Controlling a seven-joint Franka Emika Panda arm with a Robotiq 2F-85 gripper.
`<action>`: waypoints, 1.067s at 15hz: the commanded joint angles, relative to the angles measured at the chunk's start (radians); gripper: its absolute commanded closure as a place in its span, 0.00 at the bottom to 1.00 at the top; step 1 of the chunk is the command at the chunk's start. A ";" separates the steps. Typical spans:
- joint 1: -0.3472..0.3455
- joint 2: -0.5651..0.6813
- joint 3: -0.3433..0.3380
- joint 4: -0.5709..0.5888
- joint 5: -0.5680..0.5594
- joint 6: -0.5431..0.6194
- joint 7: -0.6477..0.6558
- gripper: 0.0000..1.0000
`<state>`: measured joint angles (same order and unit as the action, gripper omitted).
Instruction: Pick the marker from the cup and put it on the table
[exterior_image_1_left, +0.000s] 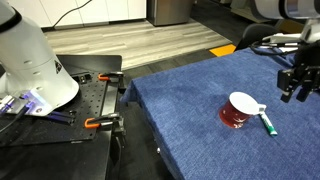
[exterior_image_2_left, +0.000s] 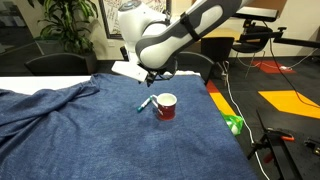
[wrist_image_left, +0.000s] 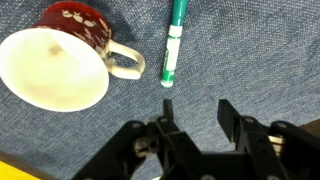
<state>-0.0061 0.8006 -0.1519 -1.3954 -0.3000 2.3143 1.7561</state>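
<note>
The marker (wrist_image_left: 173, 44), white barrel with a green cap end, lies flat on the blue cloth table (wrist_image_left: 250, 50) beside the cup's handle; it also shows in both exterior views (exterior_image_1_left: 268, 123) (exterior_image_2_left: 145, 103). The cup (wrist_image_left: 58, 62) is a dark red mug with a white inside and white handle, seen also in both exterior views (exterior_image_1_left: 238, 110) (exterior_image_2_left: 165, 106). My gripper (wrist_image_left: 195, 118) is open and empty, hovering above the cloth a little away from the marker; it shows in both exterior views (exterior_image_1_left: 296, 92) (exterior_image_2_left: 152, 76).
A black metal bench (exterior_image_1_left: 70, 110) with orange clamps (exterior_image_1_left: 105, 76) stands beside the table, with the robot's white base (exterior_image_1_left: 30, 55) on it. A green object (exterior_image_2_left: 233, 123) lies near the table's edge. Chairs and a plant stand behind.
</note>
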 joint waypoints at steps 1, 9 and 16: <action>0.025 0.019 -0.031 0.047 0.036 0.001 -0.040 0.17; 0.157 -0.171 -0.127 -0.120 -0.038 0.033 0.073 0.00; 0.260 -0.441 -0.198 -0.398 -0.283 0.015 0.374 0.00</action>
<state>0.2153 0.5152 -0.3318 -1.6204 -0.4849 2.3362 2.0069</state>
